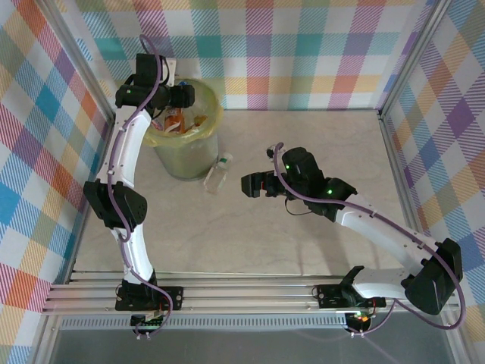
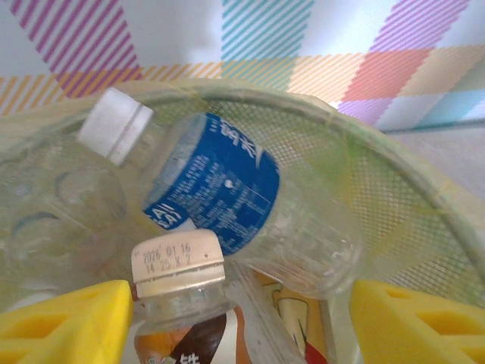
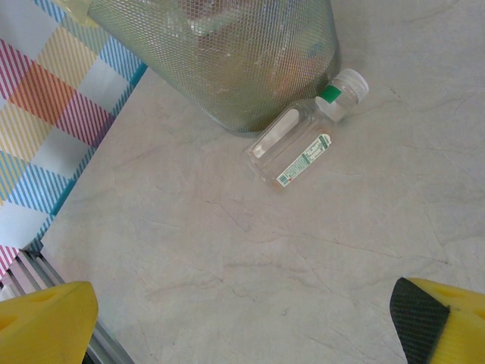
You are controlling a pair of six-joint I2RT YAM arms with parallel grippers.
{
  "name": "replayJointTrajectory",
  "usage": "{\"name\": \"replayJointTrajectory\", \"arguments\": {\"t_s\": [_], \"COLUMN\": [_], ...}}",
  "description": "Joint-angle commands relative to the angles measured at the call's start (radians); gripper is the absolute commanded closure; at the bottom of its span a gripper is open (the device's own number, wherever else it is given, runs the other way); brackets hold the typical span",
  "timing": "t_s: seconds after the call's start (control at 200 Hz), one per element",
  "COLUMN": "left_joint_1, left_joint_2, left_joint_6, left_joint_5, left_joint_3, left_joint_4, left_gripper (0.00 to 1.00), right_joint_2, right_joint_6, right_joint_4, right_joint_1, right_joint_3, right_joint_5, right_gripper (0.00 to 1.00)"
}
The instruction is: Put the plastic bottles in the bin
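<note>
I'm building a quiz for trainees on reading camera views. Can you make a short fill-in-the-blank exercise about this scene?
1. In the bin, the white-capped bottle has a ___ label.
2. The clear bottle lying on the table has a ___ band below its cap.
3. The right gripper has its jaws ___.
4. The left gripper hangs above the ___.
Missing words: blue; green; open; bin.

The tabletop [image 1: 303,250] is a pale, marble-patterned surface under even, diffuse light. Plaid walls [image 1: 303,53] in pastel colours enclose its left, far and right sides. An aluminium rail [image 1: 250,292] runs along its near edge.
</note>
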Motion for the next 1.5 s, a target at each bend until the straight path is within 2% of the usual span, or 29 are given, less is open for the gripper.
{"name": "replayJointTrajectory", "arguments": {"t_s": [0.0, 0.105, 0.305, 0.56, 0.64, 0.925, 1.125, 1.255, 1.495], "left_joint_1": [0.008, 0.009, 0.009, 0.009, 0.009, 0.009, 0.008, 0.008, 0.009], "left_joint_2": [0.029, 0.023, -0.037, -0.202, -0.306, -0.823, -1.128, -1.273, -1.426], "left_joint_6": [0.027, 0.034, 0.011, -0.038, -0.056, -0.232, -0.383, -0.442, -0.468], "left_joint_5": [-0.118, -0.154, -0.073, -0.034, -0.036, -0.090, -0.117, -0.205, -0.331], "left_joint_3": [0.037, 0.055, 0.055, -0.003, -0.105, -0.728, -1.098, -1.240, -1.336], "left_joint_4": [0.008, -0.004, -0.001, 0.013, 0.061, 0.382, 0.493, 0.488, 0.445], "left_gripper": [0.22, 0.20, 0.16, 0.06, 0.00, 0.00, 0.00, 0.00, 0.00], "right_joint_2": [-0.014, -0.006, 0.053, 0.198, 0.256, 0.485, 0.640, 0.725, 0.852], "right_joint_6": [0.013, 0.019, 0.102, 0.228, 0.253, 0.289, 0.310, 0.323, 0.356], "right_joint_4": [-0.016, -0.032, -0.114, -0.133, -0.130, -0.082, -0.071, -0.065, -0.050], "right_joint_1": [0.005, 0.006, 0.005, 0.007, 0.011, 0.020, 0.033, 0.038, 0.043], "right_joint_3": [0.003, 0.013, 0.059, 0.102, 0.124, 0.254, 0.382, 0.457, 0.566], "right_joint_5": [0.010, 0.021, 0.112, 0.113, 0.106, 0.080, 0.097, 0.107, 0.124], "right_gripper": [0.00, 0.00, 0.00, 0.00, 0.00, 0.00, 0.00, 0.00, 0.00]}}
